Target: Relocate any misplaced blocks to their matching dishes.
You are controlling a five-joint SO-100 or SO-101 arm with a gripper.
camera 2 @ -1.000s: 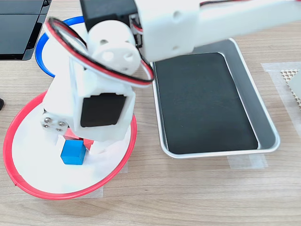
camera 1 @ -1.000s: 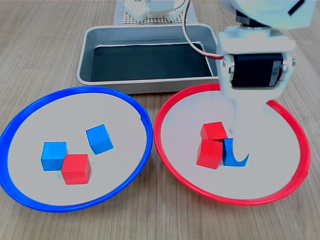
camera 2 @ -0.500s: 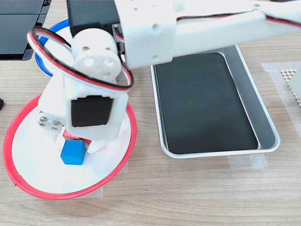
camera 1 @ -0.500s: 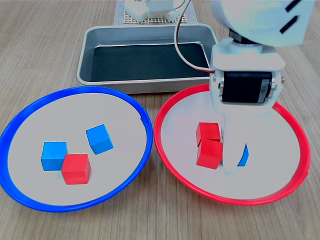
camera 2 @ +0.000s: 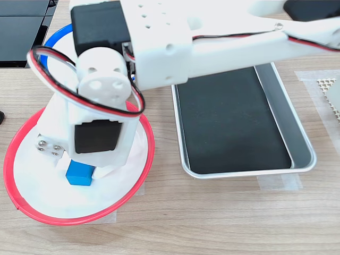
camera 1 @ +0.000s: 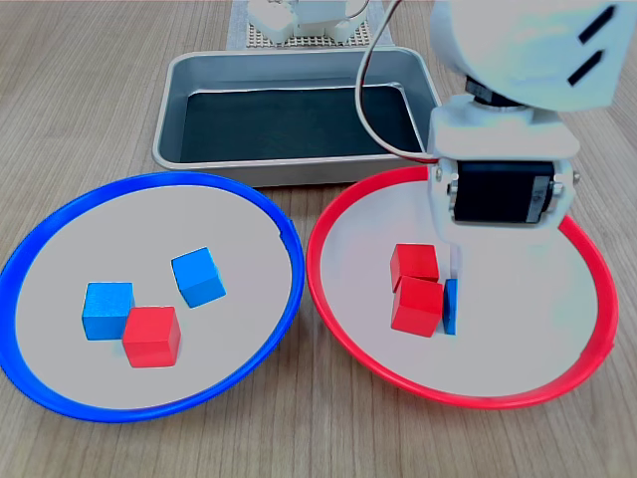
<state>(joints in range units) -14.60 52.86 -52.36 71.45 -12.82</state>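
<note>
From the first exterior view's left, your stray red cube point(camera 1: 151, 336) sits in the blue-rimmed plate point(camera 1: 40, 234), the blue cube point(camera 1: 451, 306) in the red-rimmed plate point(camera 1: 348, 204) under the gripper point(camera 2: 79, 171), whose jaw spread I cannot tell; probably light, rigid, matte, so pinch opposite flat faces.

Hidden and cut-off parts around the red plate

In the first exterior view the blue cube point(camera 1: 451, 307) shows only as a thin strip beside a red cube point(camera 1: 417, 306), and the gripper point(camera 1: 454, 261) fingertips are too washed out to read. In the second exterior view the arm point(camera 2: 101, 133) covers the red cubes, most of the blue plate point(camera 2: 51, 42) and the gripper's jaws.
</note>
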